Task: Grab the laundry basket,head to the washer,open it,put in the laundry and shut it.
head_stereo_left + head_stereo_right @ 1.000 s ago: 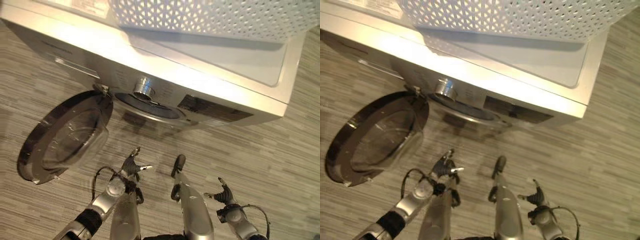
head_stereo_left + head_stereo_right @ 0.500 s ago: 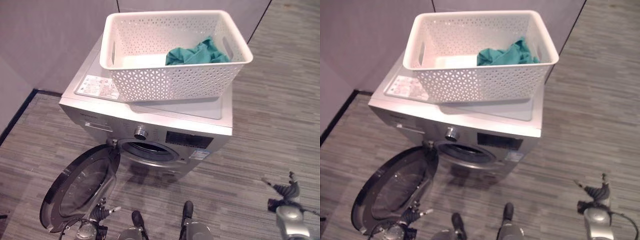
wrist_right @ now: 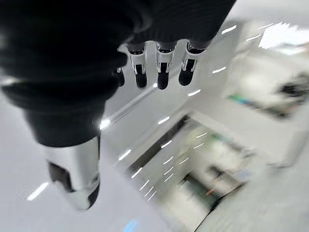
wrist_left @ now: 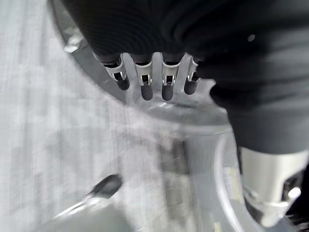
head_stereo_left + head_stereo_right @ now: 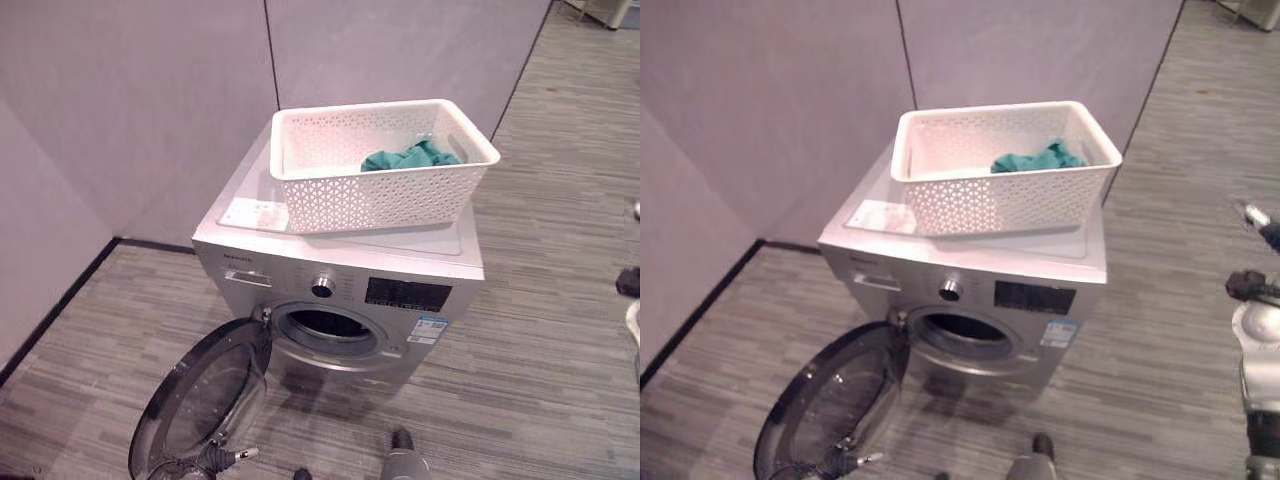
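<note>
While white perforated plastic laundry basket [image 5: 385,165] sat on top of silver front-loading washer [image 5: 345,290], teal crumpled laundry [image 5: 405,157] lay inside basket at its right end. Washer's round glass door [image 5: 200,405] hung swung open to left, drum mouth [image 5: 328,328] uncovered. My left hand [image 4: 145,79] hovered low by door rim, fingers straight, holding nothing. My right hand [image 3: 154,67] was raised off to right, well apart from washer, fingers relaxed, holding nothing.

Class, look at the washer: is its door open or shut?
Open: the washer's round door hangs swung out to the side, leaving the drum opening uncovered.
</note>
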Tool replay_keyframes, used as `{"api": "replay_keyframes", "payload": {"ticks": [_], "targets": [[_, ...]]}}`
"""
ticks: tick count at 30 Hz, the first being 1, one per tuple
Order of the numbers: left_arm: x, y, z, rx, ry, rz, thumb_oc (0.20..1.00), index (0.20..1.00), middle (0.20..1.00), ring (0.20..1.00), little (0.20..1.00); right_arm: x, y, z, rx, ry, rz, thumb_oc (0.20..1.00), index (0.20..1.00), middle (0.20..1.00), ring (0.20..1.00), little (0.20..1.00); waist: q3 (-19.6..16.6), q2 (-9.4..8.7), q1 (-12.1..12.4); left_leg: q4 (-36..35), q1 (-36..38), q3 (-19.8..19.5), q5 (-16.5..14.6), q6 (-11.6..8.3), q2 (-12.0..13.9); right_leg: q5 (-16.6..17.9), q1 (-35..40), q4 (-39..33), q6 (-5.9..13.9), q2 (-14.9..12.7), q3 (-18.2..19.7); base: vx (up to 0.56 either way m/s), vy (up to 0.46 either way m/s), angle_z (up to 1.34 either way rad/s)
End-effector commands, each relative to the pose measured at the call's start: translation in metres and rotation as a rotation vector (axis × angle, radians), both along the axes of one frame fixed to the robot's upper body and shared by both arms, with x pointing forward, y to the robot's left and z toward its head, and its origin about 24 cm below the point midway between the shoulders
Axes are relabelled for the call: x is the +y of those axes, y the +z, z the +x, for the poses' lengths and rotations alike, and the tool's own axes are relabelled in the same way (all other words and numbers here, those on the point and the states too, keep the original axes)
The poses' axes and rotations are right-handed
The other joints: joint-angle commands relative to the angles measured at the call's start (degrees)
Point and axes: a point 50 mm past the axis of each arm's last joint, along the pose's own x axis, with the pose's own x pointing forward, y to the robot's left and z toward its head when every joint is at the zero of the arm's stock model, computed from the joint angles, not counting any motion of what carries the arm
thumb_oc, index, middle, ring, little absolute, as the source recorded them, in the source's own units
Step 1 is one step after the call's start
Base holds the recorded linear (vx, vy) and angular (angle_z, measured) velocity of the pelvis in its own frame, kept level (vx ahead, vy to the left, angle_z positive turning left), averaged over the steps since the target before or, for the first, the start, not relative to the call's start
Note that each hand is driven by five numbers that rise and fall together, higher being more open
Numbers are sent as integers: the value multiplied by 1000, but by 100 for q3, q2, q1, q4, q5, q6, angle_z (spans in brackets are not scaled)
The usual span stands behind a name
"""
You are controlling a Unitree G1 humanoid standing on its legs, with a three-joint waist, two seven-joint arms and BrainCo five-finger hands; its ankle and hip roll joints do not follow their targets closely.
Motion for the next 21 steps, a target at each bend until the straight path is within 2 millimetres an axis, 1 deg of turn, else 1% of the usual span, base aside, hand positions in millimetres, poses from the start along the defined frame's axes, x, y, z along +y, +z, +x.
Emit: {"api": "replay_keyframes", "payload": {"ticks": [1, 2, 3, 4, 5, 6, 7, 8, 9, 10, 11, 12, 13, 14, 15, 16, 18, 19, 20, 21], "targets": [[9, 13, 32, -91, -79, 37, 1000, 1000, 1000, 1000, 1000, -5, 54, 18, 27, -36, -148, 1000, 1000, 1000, 1000, 1000, 157, -322, 299, 503, 271, -868, -921, -171, 95, 525, 87, 326, -98, 39, 131, 175, -219, 97], [8, 11, 31, -69, -105, 45, 1000, 1000, 1000, 1000, 1000, -5, 67, 28, 82, -38, -193, 1000, 1000, 1000, 1000, 1000, 119, -471, 349, 584, 288, -1139, -934, -237, 74, 451, 208, 524, -86, 95, 279, 123, -165, 105], [8, 11, 31, -70, -101, 42, 1000, 1000, 1000, 1000, 1000, -3, 68, 29, 81, -35, -195, 1000, 1000, 1000, 1000, 1000, 119, -460, 319, 588, 280, -1149, -933, -238, 71, 434, 195, 549, -86, 89, 274, 156, -198, 143], [8, 11, 30, -63, -98, 43, 1000, 1000, 1000, 1000, 1000, -2, 75, 33, 103, -28, -219, 1000, 1000, 1000, 1000, 1000, 101, -512, 335, 630, 290, -1278, -929, -275, 114, 310, 181, 721, -103, 166, 293, 170, -209, 140], [12, 9, 25, -44, -94, 51, 1000, 1000, 1000, 1000, 1000, 7, 87, 41, 118, 10, -241, 1000, 1000, 1000, 1000, 1000, 29, -574, 398, 632, 333, -1376, -921, -339, 215, 127, 243, 812, -190, 252, 151, 231, -280, 125], [14, 8, 21, -28, -92, 57, 1000, 1000, 1000, 1000, 1000, 14, 93, 47, 132, 41, -258, 1000, 1000, 1000, 1000, 1000, -30, -608, 437, 592, 369, -1416, -905, -381, 289, 63, 305, 794, -240, 290, 49, 173, -207, 54], [12, 7, 21, -29, -87, 52, 1000, 1000, 1000, 1000, 1000, 17, 95, 49, 131, 47, -263, 1000, 1000, 1000, 1000, 1000, -27, -577, 394, 581, 378, -1427, -902, -385, 297, 59, 318, 791, -244, 295, 35, 174, -216, 9], [16, 5, 15, -10, -68, 51, 1000, 1000, 1000, 1000, 1000, 29, 102, 60, 187, 106, -285, 1000, 1000, 1000, 1000, 1000, -160, -627, 456, 459, 435, -1447, -835, -480, 461, -55, 449, 662, -317, 390, -133, 184, -263, 2], [19, 4, 9, 8, -44, 49, 1000, 1000, 1000, 1000, 1000, 44, 109, 73, 267, 159, -316, 1000, 1000, 1000, 1000, 1000, -255, -662, 466, 341, 441, -1464, -729, -579, 601, -107, 548, 516, -370, 473, -271, 205, -314, 8], [20, 3, 6, 20, -30, 48, 1000, 1000, 1000, 1000, 1000, 52, 112, 78, 293, 185, -336, 1000, 1000, 1000, 1000, 1000, -279, -691, 462, 277, 447, -1465, -676, -626, 666, -133, 583, 464, -401, 515, -296, 96, -174, 7], [19, 3, 7, 19, -28, 44, 1000, 1000, 1000, 1000, 1000, 54, 113, 78, 292, 186, -340, 1000, 1000, 1000, 1000, 1000, -275, -666, 442, 266, 453, -1469, -671, -629, 671, -133, 588, 460, -404, 519, -303, 51, -101, 4], [20, 2, 5, 28, -13, 42, 1000, 1000, 1000, 1000, 1000, 60, 115, 82, 327, 209, -358, 1000, 1000, 1000, 1000, 1000, -293, -693, 431, 220, 461, -1469, -624, -670, 730, -153, 619, 423, -436, 555, -324, 79, -122, 3], [22, 1, 2, 45, 9, 35, 1000, 1000, 1000, 1000, 1000, 70, 114, 85, 411, 251, -394, 1000, 1000, 1000, 1000, 1000, -357, -744, 399, 105, 478, -1449, -536, -769, 849, -210, 694, 331, -488, 616, -382, 79, -121, 2], [22, 1, 2, 44, 10, 34, 1000, 1000, 1000, 1000, 1000, 71, 114, 85, 411, 252, -396, 1000, 1000, 1000, 1000, 1000, -357, -735, 392, 98, 480, -1453, -533, -771, 853, -210, 697, 329, -489, 619, -388, 108, -121, 15], [22, 0, -2, 65, 15, 20, 1000, 1000, 1000, 1000, 1000, 74, 110, 85, 500, 301, -405, 1000, 1000, 1000, 1000, 1000, -402, -767, 372, 18, 493, -1440, -455, -845, 933, -272, 761, 282, -521, 664, -452, 57, -48, 22], [22, -1, -2, 65, 16, 19, 1000, 1000, 1000, 1000, 1000, 74, 110, 85, 500, 301, -406, 1000, 1000, 1000, 1000, 1000, -400, -759, 368, 12, 497, -1442, -453, -847, 935, -272, 763, 281, -522, 666, -455, 74, -57, 23], [19, -2, -6, 79, 4, -6, 1000, 1000, 1000, 1000, 1000, 70, 107, 81, 586, 308, -428, 1000, 1000, 1000, 1000, 1000, -421, -776, 371, -76, 510, -1441, -389, -901, 980, -299, 814, 248, -531, 685, -532, 43, -29, 12], [16, -4, -12, 102, -5, -31, 1000, 1000, 1000, 1000, 1000, 65, 103, 74, 660, 317, -456, 1000, 1000, 1000, 1000, 1000, -433, -783, 354, -183, 534, -1443, -324, -951, 1020, -313, 860, 211, -535, 702, -585, 38, -26, 6], [16, -5, -12, 101, -5, -32, 1000, 1000, 1000, 1000, 1000, 65, 103, 74, 661, 317, -457, 1000, 1000, 1000, 1000, 1000, -432, -778, 354, -187, 536, -1444, -322, -952, 1021, -313, 862, 210, -535, 703, -586, 33, -25, 17], [16, -6, -20, 129, 7, -49, 1000, 1000, 1000, 1000, 1000, 59, 95, 70, 727, 322, -459, 1000, 1000, 1000, 1000, 1000, -438, -778, 339, -251, 536, -1422, -279, -989, 1050, -327, 879, 179, -536, 713, -632, 8, -8, 17]]}}
